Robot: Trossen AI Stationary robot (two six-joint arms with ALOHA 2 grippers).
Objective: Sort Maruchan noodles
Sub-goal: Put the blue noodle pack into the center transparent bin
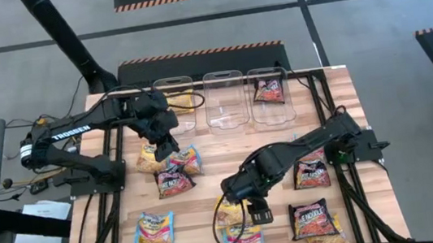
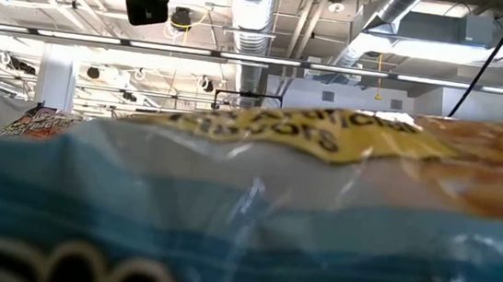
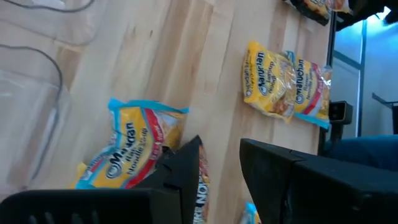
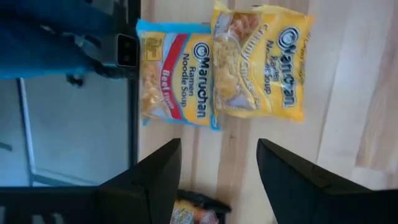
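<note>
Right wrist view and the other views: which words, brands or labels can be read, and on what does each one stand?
"Maruchan Ramen Noodle Soup" and "Beef": blue-edged packet.
"Maruchan": yellow packet; its flavour line is too blurred to read.
"Maruchan": two overlapping packets and the packet by the left hand.
"TROSSEN": left arm.
Yellow print on the close packet in the low view is blurred.

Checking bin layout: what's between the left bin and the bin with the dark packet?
The middle bin, a clear one, stands between the left bin and the right bin holding the dark packet; the high view shows it.
</note>
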